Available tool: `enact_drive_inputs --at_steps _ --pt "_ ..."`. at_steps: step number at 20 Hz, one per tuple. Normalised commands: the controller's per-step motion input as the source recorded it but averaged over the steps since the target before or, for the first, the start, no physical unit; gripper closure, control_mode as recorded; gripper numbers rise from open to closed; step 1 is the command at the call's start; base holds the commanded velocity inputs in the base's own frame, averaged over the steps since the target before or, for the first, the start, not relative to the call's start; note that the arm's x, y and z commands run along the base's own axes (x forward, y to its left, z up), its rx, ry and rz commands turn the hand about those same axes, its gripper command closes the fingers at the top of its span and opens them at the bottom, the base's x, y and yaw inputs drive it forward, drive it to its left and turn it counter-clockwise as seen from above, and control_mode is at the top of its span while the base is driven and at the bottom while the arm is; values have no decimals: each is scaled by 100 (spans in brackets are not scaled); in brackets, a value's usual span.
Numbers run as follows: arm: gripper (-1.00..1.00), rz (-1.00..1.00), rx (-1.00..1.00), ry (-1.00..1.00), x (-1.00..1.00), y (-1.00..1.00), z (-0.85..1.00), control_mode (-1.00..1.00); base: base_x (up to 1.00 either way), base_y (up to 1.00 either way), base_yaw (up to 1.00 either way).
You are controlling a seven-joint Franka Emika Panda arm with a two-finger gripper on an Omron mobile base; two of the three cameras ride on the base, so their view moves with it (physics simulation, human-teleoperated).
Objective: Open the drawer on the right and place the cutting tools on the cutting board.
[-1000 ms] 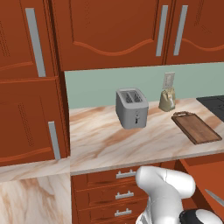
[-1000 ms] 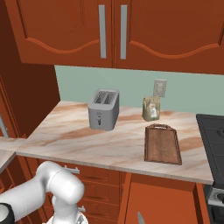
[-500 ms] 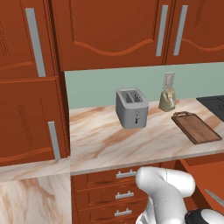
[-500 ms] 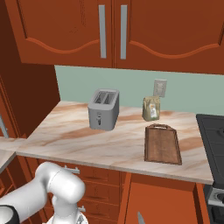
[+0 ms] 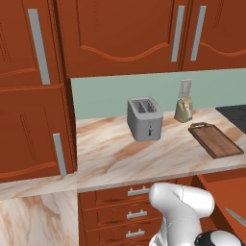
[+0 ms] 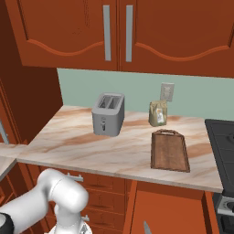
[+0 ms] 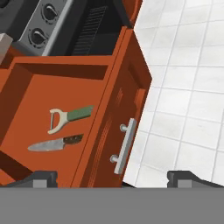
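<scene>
Only the arm is moving a little since the earlier frames: both base views are staying nearly the same, and the arm is remaining low in front of the cabinets.

The drawer is already standing pulled out, a wide reddish-brown box with a silver bar handle on its front. Inside it the peeler is lying flat, with green handle and whitish looped head, and just beside it the knife is lying with a grey blade and a dark handle. The two are near each other but apart. The tool is hovering above the drawer front with its fingertips standing wide apart, holding nothing.

On the surface the cutting board is waiting bare, dark brown with a loop at one end, between the grey toaster and the stove.

The risk, I think, is in the descent: both tools are thin and flat, so the fingertips could slip over them, or catch the drawer wall.
</scene>
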Motion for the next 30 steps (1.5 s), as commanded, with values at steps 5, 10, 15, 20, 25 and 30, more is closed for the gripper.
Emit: enact_drive_inputs --at_steps 5,10,15,20,25,30 --pt "-100 0 -8 16 13 15 6 -100 0 0 0" --pt "-100 0 -8 11 14 13 3 -100 0 0 0" --pt "-100 0 -1 3 1 0 0 -100 0 0 0" --pt "-100 0 0 5 6 2 13 -100 0 0 0" --pt "-100 0 0 17 24 0 16 -100 0 0 0" --pt "-100 0 0 23 38 0 12 -100 0 0 0"
